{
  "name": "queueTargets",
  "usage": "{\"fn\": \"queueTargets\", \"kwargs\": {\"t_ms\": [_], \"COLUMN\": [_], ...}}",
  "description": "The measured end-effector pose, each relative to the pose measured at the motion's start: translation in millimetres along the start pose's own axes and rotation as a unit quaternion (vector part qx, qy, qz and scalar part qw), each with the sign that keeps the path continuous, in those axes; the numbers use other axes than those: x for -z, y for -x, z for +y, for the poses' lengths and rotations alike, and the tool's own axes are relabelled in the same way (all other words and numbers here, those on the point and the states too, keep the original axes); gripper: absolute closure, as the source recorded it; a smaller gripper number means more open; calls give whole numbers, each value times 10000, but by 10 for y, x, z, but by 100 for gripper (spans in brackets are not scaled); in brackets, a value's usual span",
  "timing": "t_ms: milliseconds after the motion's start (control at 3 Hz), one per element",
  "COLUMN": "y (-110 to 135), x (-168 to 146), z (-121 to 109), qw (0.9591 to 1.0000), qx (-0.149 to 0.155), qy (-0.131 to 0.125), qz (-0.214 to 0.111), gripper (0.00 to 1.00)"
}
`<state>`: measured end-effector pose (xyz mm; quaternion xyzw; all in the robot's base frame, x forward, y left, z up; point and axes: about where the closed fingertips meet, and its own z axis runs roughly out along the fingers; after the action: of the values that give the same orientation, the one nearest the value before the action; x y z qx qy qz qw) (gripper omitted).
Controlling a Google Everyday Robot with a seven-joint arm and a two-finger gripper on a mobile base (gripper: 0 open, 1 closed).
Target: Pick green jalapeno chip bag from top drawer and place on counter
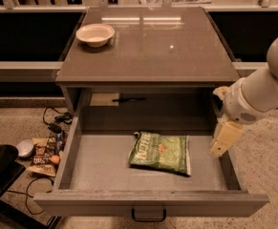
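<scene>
We see green jalapeno chip bag (160,153) lying flat, slightly skewed, right of centre on the open top drawer (100,163) floor. Glossy counter (176,56) above. Gripper (219,147) at drawer's right wall, near the bag.

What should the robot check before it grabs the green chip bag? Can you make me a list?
1. Drawer open: ok. The wide grey-brown top drawer stands open, its floor showing.
2. Bag free to take: ok. The flat crinkly green jalapeno chip bag lies alone on the drawer floor, right of the middle.
3. Gripper lined up: not ok. The pale robot gripper hangs by the drawer's right wall, beside the bag, not over it.
4. Landing spot: ok. The glossy brown-grey counter shows bare surface to the right of the pale round bowl.
</scene>
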<state>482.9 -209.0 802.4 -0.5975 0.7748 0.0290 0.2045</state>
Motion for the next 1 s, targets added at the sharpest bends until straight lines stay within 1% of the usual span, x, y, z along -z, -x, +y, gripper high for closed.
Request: {"fn": "queueTargets", "kwargs": {"t_ms": [333,667,1000], "y": [100,153,153], "x": [-507,-914,-916], "z": [-99,44,44], "qw": [9996,9989,9989], "qx": [89,70,70], "qy": [5,81,83], "qz": [-252,-456,-456], "gripper": [0,0,0]}}
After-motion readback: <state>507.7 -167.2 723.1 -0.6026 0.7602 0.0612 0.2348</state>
